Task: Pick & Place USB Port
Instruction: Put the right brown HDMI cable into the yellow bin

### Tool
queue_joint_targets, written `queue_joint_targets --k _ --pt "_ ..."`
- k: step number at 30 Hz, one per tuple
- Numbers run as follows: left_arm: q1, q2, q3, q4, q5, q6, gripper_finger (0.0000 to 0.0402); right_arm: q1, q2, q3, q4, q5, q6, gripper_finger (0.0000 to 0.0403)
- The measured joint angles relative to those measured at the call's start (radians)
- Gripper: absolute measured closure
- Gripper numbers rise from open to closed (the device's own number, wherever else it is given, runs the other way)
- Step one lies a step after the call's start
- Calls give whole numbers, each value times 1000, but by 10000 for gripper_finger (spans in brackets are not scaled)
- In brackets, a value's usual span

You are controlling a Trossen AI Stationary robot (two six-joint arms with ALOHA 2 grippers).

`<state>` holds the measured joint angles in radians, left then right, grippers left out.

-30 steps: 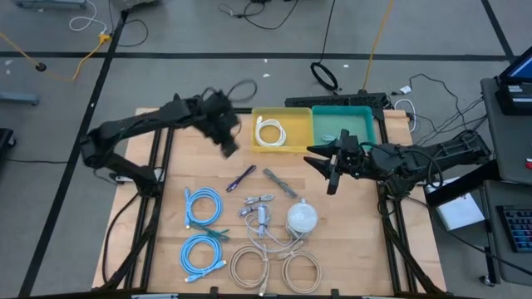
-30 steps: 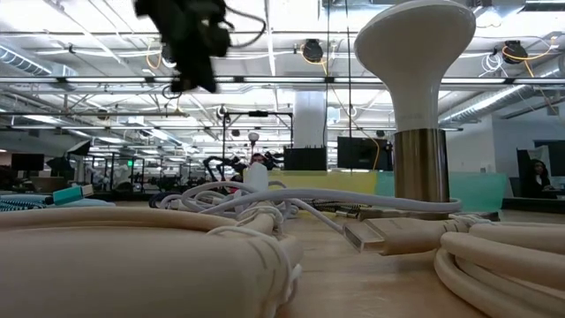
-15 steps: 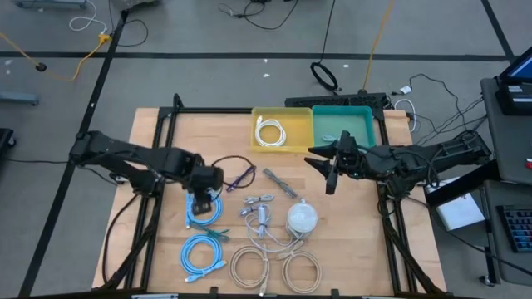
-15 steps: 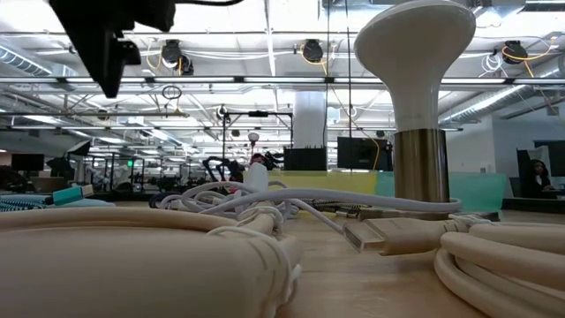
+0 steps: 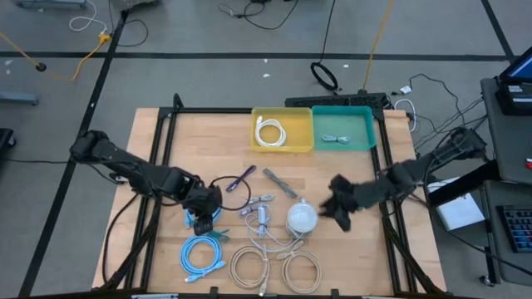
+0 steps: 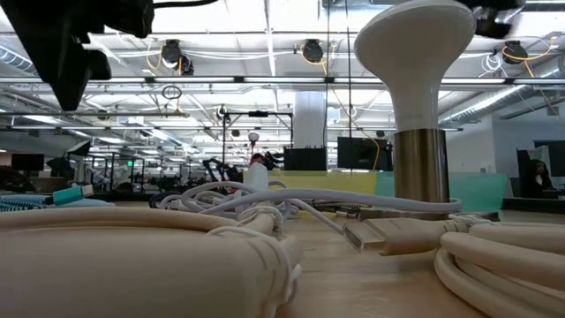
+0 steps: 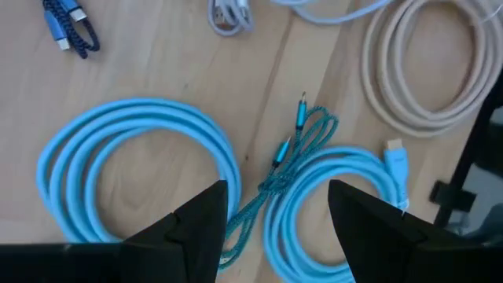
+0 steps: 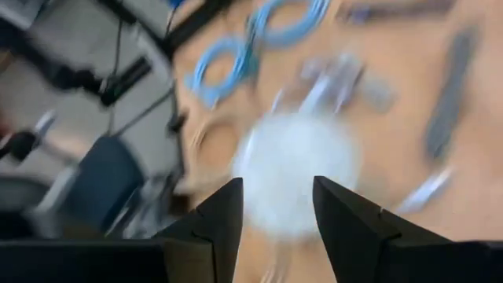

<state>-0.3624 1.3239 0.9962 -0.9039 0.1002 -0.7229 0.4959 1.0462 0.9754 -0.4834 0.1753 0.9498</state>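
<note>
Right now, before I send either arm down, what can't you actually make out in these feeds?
- Right wrist view: motion blur; the white round object and cables around it are smeared.
- High view: the right tool is blurred; the left tool covers part of the upper blue cable coil.
- Low view: the beige cable and lamp-shaped object block the table behind.
- Green bin: its small cable is too small to identify.

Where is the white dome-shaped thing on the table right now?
In the high view, the white dome sits right of centre, between the grey cables and the right gripper.

two bins [image 5: 314, 129] behind cable coils [image 5: 204, 253], dome [image 5: 302, 218] between grippers
</note>
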Motion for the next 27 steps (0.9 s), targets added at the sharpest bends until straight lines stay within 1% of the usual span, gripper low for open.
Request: queue_joint_targets --k 2,7,10,13,16,19,21,24,27 --pt "-9 0 0 25 -14 -27 176 77 0 -27 -8 -21 111 257" --pt "-20 0 0 78 -53 -91 176 292 31 -70 -88 -9 367 257" --pt "-19 0 0 114 -98 -154 176 392 89 -82 -83 4 457 257" --pt "-19 0 0 161 -138 -218 176 444 178 -80 -6 5 452 257" --pt "-19 0 0 235 -177 -285 176 470 289 -80 55 13 404 257" --pt "-19 0 0 325 -227 -337 176 468 406 -80 103 56 364 257" --pt "-20 0 0 370 -239 -361 176 452 476 -80 201 65 358 257" --pt "-31 0 0 410 -265 -387 176 442 538 -80 329 88 351 259" --pt "-52 0 0 411 -325 -418 176 454 556 -80 361 89 325 269"
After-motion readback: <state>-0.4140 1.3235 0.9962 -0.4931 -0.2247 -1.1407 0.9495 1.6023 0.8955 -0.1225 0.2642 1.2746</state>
